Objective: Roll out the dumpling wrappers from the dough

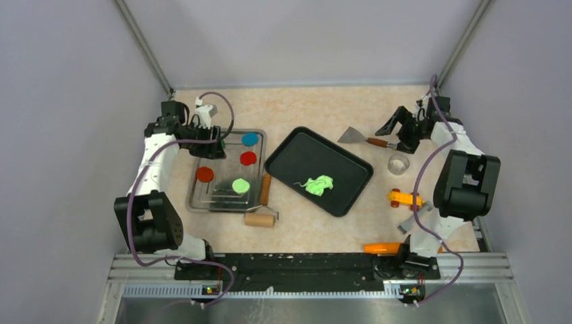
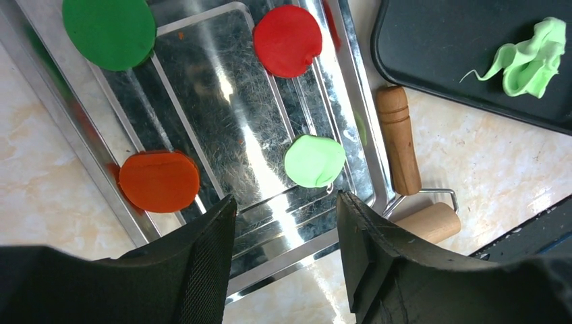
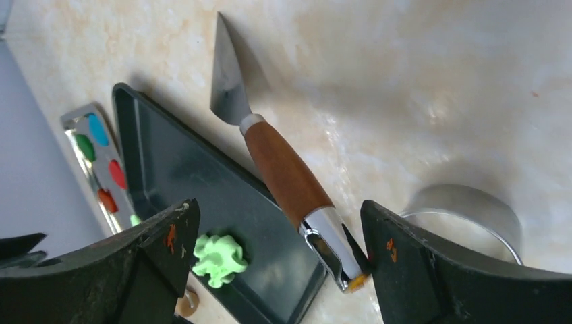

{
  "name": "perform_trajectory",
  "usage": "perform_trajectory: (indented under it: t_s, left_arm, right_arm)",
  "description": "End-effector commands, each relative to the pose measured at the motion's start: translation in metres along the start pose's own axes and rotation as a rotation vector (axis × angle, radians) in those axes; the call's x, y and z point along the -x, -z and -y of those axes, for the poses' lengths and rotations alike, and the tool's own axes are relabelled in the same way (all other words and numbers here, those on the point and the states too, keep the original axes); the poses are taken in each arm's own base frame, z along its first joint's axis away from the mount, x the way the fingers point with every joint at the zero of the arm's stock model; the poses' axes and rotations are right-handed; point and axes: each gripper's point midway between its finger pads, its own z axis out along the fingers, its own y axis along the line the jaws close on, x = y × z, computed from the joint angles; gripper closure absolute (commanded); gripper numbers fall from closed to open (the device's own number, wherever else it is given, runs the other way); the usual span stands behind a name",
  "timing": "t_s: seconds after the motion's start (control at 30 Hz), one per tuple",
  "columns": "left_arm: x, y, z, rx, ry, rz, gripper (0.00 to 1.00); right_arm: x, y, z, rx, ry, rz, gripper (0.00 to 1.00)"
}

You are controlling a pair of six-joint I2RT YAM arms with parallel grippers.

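i work in a robotics lab test cell, not a real kitchen. plain grey panels [image 1: 61, 101] close me in on the left, right and far sides, with bare aluminium posts [image 1: 144, 47] in the far corners. my two arms [image 1: 152, 169] are bolted by a slotted metal rail [image 1: 145, 268] along the near edge, and purple cables [image 1: 219, 94] loop loose over them. the tabletop [image 1: 317, 101] is a beige stone-look sheet. the cooking things on it are props: a steel tray [image 1: 222, 202] of coloured clay discs [image 1: 249, 158], and a black tray [image 1: 297, 152] carrying a scrap of lime-green dough [image 1: 318, 184].
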Motion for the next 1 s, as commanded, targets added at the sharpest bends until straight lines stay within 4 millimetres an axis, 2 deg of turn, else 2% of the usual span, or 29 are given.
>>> perform_trajectory:
  t_s: [0.0, 0.1, 0.27, 0.43, 0.47, 0.5, 0.53, 0.63, 0.73, 0.8, 0.87, 0.97]
  left_arm:
    - [0.042, 0.026, 0.01, 0.007, -0.043, 0.116, 0.4]
    - [0.055, 0.03, 0.007, 0.03, -0.031, 0.145, 0.39]
    - [0.065, 0.023, -0.004, 0.054, 0.023, 0.139, 0.38]
    - [0.088, 0.023, -0.017, 0.114, 0.108, 0.188, 0.35]
    - [0.093, 0.026, -0.02, 0.13, 0.117, 0.2, 0.32]
    - [0.099, 0.028, -0.022, 0.144, 0.122, 0.212, 0.07]
    - [0.105, 0.032, -0.024, 0.16, 0.129, 0.227, 0.02]
    - [0.134, 0.055, -0.027, 0.212, 0.128, 0.31, 0.01]
    - [0.171, 0.09, -0.022, 0.251, 0.096, 0.415, 0.01]
    - [0.188, 0.11, -0.02, 0.278, 0.072, 0.475, 0.01]
    - [0.196, 0.119, -0.016, 0.278, 0.051, 0.517, 0.01]
    - [0.188, 0.111, -0.01, 0.237, 0.053, 0.491, 0.01]
  right_arm:
    - [0.011, 0.048, 0.008, -0.147, 0.091, 0.127, 0.1]
    - [0.026, 0.07, 0.007, -0.208, 0.199, 0.199, 0.09]
    - [0.053, 0.106, 0.005, -0.338, 0.307, 0.271, 0.08]
    - [0.075, 0.138, -0.018, -0.345, 0.335, 0.403, 0.06]
    - [0.078, 0.144, -0.024, -0.337, 0.33, 0.431, 0.06]
    - [0.082, 0.15, -0.03, -0.327, 0.327, 0.457, 0.06]
    - [0.087, 0.157, -0.038, -0.317, 0.331, 0.484, 0.06]
    - [0.104, 0.182, -0.057, -0.317, 0.355, 0.568, 0.06]
    - [0.124, 0.209, -0.075, -0.342, 0.389, 0.64, 0.05]
    - [0.133, 0.226, -0.088, -0.342, 0.406, 0.676, 0.04]
    - [0.138, 0.235, -0.096, -0.337, 0.414, 0.701, 0.04]
    - [0.139, 0.236, -0.097, -0.332, 0.404, 0.716, 0.04]
